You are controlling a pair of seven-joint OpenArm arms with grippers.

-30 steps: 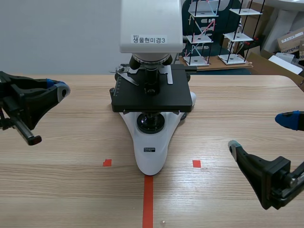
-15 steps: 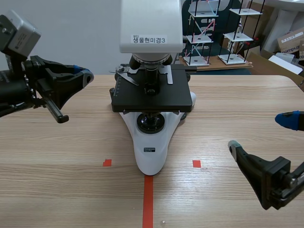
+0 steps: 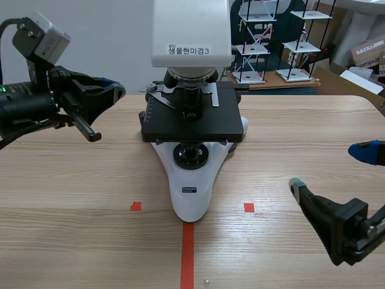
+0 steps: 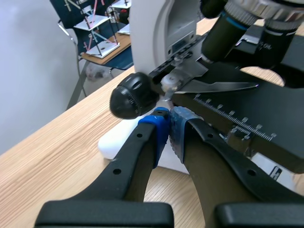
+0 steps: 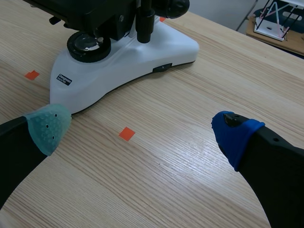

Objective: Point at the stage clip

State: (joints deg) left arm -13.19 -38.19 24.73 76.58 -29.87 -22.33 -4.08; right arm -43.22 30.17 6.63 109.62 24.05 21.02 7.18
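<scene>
The approach step is judged in hand: the left gripper (image 4: 170, 124), pressed together, is held just short of the stage clip (image 4: 216, 87) on the microscope stage (image 4: 275, 109), and a slight advance toward the clip is called for; the right gripper (image 5: 142, 126) is seen spread.

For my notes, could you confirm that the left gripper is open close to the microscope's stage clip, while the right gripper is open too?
Not quite: the left gripper is shut, its pads meeting just short of the stage clip, as the left wrist view shows. The right gripper is indeed open.
</scene>
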